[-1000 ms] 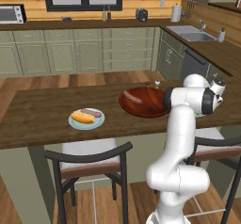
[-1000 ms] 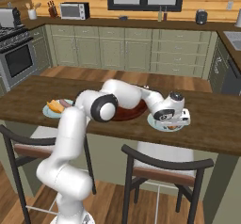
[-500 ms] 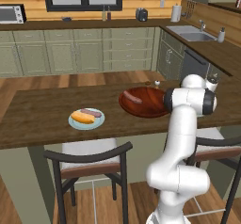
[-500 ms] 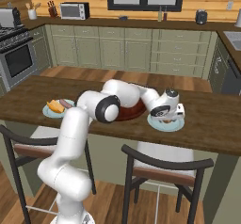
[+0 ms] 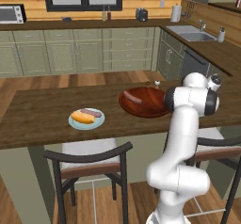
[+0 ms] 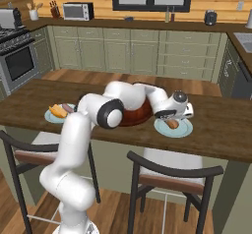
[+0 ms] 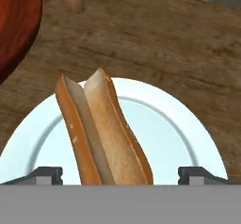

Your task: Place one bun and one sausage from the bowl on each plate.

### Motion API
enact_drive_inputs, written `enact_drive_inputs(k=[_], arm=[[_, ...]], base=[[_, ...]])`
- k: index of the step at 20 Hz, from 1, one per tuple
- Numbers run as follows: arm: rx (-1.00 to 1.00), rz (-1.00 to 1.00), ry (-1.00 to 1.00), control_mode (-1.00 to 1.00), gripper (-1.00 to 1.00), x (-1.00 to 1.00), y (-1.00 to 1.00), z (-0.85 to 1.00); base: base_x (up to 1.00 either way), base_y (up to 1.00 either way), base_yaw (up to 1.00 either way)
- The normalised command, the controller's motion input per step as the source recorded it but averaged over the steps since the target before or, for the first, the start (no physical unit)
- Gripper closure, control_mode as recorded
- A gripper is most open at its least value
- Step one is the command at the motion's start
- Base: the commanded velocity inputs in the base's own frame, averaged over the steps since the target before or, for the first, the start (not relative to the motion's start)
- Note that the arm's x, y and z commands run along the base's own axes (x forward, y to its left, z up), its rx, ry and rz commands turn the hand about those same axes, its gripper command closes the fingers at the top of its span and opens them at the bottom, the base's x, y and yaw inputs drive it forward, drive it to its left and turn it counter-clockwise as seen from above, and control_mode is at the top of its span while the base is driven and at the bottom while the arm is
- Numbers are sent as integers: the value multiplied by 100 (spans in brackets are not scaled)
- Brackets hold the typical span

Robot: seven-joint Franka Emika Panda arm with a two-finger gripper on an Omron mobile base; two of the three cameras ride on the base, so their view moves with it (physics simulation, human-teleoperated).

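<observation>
Kitchen island, mid-task: wooden surface (image 6: 221,130) carries bowl (image 5: 146,103) with one sausage (image 5: 133,97) left inside; far plate (image 5: 86,119) already dressed; near plate (image 7: 160,124) holds bun (image 7: 106,133) alone; judge bun step done here, next move calls for fetching sausage from bowl; my fingers (image 7: 120,175) stand wide apart astride bun, gripping nothing.

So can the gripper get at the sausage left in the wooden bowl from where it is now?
Probably yes. The gripper is open over the bun on the plate. The sausage lies exposed in the bowl alongside, nothing covering it.
</observation>
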Motion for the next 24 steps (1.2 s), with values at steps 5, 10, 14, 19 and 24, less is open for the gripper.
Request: enact_drive_inputs(k=[5,10,14,19,24], arm=[[-10,10,-40,-100,-100,-34,10,100],[-31,18,-9,-100,-100,-14,87,100],[-32,30,10,-100,-100,0,100,100],[-29,32,30,-100,-100,0,100,100],[-23,32,40,-100,-100,1,100,97]], base=[[0,0,0],[0,0,0],[0,0,0],[0,0,0],[0,0,0]])
